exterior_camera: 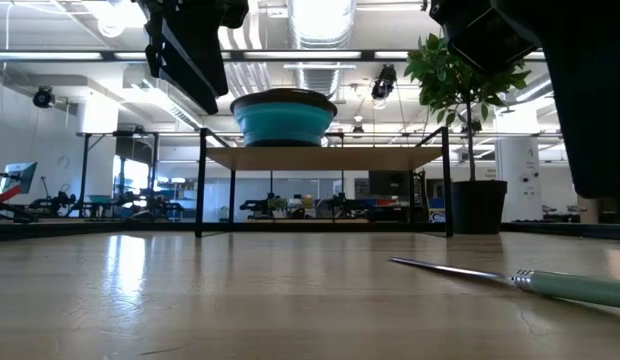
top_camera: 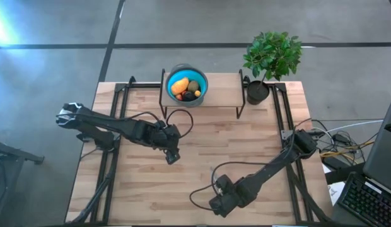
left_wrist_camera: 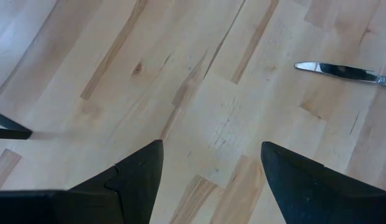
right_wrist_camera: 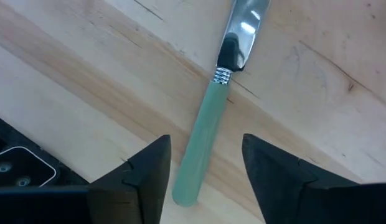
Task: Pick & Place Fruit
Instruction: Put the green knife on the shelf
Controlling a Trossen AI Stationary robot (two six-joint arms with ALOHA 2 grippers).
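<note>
Looks light, smooth, roll-prone fruit (top_camera: 185,88) heaped in bowl (top_camera: 201,82) by tabletop's far edge, best pinched across middles; left end effector (top_camera: 173,156) and right end effector (right_wrist_camera: 205,171) both apart, empty.

Overhead and table-level views share the bowl (top_camera: 186,85)

Fruit (top_camera: 186,88): lying heaped together inside the blue bowl (top_camera: 200,80).
Largest piece (top_camera: 178,86): orange-yellow, elongated, sitting beside smaller olive and dark pieces.

Only a knife (right_wrist_camera: 208,124) lies on the table (top_camera: 202,151) between both arms.
</note>
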